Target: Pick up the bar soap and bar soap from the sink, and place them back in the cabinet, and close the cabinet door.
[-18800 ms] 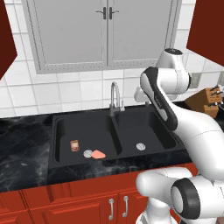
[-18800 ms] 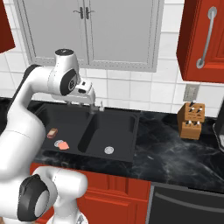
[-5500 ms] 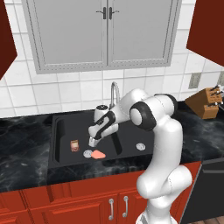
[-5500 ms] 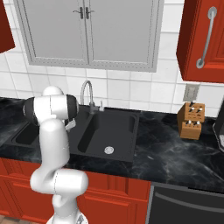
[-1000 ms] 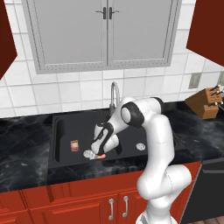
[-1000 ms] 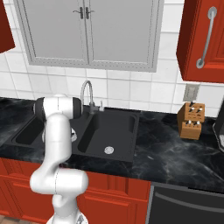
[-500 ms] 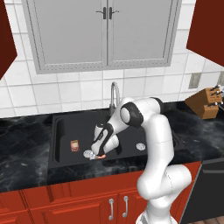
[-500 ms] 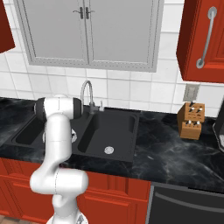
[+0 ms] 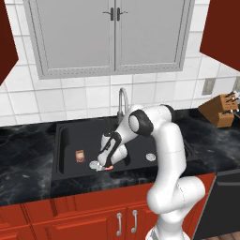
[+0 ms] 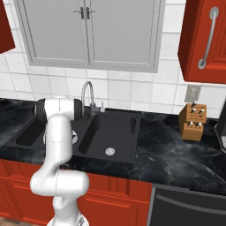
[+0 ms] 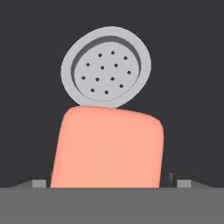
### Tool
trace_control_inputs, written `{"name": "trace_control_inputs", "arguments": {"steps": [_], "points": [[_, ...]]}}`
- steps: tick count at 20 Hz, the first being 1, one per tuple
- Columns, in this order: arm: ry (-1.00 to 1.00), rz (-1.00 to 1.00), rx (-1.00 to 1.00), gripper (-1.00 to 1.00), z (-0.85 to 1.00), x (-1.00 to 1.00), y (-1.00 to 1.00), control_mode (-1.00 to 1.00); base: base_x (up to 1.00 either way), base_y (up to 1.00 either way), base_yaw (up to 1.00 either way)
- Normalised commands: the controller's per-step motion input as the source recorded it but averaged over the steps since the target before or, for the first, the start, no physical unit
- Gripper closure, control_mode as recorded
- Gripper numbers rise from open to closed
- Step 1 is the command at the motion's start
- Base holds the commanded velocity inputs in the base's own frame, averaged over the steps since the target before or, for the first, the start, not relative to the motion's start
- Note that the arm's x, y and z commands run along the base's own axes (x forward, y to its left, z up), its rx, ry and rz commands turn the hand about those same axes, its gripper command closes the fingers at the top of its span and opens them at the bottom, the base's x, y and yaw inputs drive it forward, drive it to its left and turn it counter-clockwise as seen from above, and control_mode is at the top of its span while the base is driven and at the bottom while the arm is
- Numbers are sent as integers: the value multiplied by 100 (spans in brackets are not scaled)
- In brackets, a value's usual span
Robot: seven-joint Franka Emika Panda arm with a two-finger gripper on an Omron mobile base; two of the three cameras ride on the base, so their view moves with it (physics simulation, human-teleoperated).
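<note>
My gripper (image 9: 107, 164) is down in the left basin of the black sink (image 9: 65, 140), right over the salmon-pink bar soap (image 9: 109, 167). In the hand view the pink bar soap (image 11: 107, 146) lies between the two fingertips (image 11: 39, 183), which stand wide apart on either side of it, so my gripper (image 11: 111, 183) is open. The smaller brown bar soap (image 9: 80, 156) rests on the basin floor to the left. In the right base view the red cabinet door (image 10: 203, 42), with its silver bar handle, hangs at the upper right.
A round grey drain disc (image 11: 106, 65) lies just beyond the pink bar, and the right basin has its own drain (image 9: 151, 157). The curved faucet (image 9: 123, 98) rises behind the sink. A knife block (image 9: 218, 110) stands on the counter at right. Pale grey cabinet doors (image 9: 112, 37) hang above.
Since 18.8 s ago the arm has swung down into the left basin and settled over the pink bar. Over the last second it has hardly moved.
</note>
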Motion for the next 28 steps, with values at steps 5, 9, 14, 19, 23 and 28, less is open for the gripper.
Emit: {"name": "trace_control_inputs", "arguments": {"steps": [5, 9, 14, 19, 23, 28], "points": [[0, 0, 0, -100, -3, 0, 0, -100, 0, 0, 0], [0, 0, 0, -100, 0, 0, 0, -100, 0, 0, 0], [0, 0, 0, -100, 0, 0, 0, -100, 0, 0, 0], [0, 0, 0, -100, 0, 0, 0, -100, 0, 0, 0], [0, 0, 0, -100, 0, 0, 0, -100, 0, 0, 0], [0, 0, 0, 100, 0, 0, 0, -100, 0, 0, 0]]}}
